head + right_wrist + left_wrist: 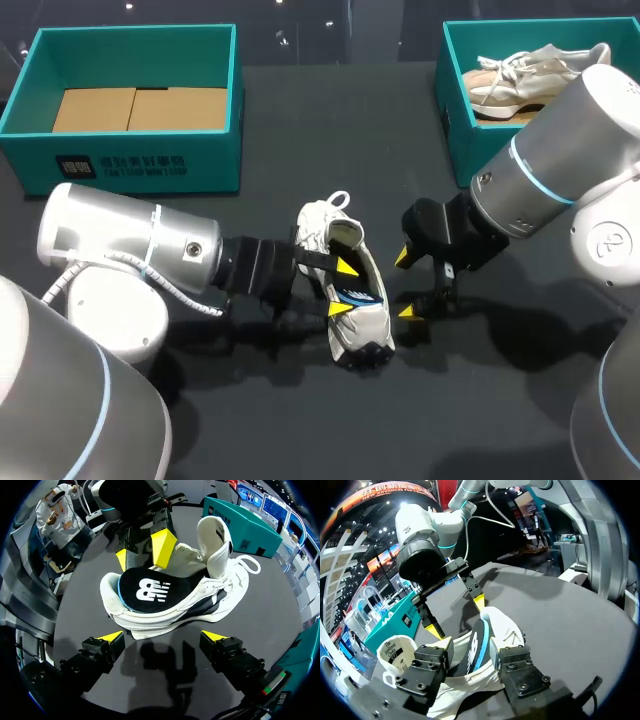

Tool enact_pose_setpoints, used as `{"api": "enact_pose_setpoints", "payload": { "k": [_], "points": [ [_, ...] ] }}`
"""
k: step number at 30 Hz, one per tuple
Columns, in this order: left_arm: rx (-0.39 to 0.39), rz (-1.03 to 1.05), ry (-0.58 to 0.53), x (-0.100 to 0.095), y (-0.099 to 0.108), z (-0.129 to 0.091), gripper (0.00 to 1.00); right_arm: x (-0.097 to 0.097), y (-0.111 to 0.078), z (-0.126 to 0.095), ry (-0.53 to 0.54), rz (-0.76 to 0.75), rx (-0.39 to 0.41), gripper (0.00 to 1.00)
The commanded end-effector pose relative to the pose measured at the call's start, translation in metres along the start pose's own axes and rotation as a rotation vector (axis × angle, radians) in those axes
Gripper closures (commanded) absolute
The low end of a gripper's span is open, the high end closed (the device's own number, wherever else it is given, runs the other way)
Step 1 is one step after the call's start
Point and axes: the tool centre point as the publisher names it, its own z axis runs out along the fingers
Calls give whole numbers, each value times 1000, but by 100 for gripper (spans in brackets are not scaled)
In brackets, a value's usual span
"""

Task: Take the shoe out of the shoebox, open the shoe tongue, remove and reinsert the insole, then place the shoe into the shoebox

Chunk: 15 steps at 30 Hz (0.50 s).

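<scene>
A teal cardboard shoebox holds flat brown card. The left claw is part open over the white fabric shoe on the dark tabletop, with the edge of the black insole between its fingers. The shoe's long axis runs near-to-far, heel nearer. Both wrist views show the insole's flat face. The right claw gapes wide, holding nothing

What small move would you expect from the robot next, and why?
Likely the left gripper closes on the insole: it stands between that gripper's open fingers, partly out of the white shoe, while the right gripper hovers open beside the shoe.
</scene>
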Motion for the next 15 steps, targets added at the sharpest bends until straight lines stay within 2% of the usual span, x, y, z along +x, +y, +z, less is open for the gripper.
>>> {"api": "enact_pose_setpoints", "payload": {
  "k": [1, 8, 15],
  "points": [
    [-27, 8, 76, -6, -1, -15, 51, 5, -13, -19, -4, 12, 10, 0],
    [-55, 25, 164, -5, 1, -35, 51, 5, -38, -46, -11, 39, 28, 0],
    [-77, 54, 264, -2, -3, -66, 49, 6, -56, -69, -31, 28, 38, 0]
  ]
}}
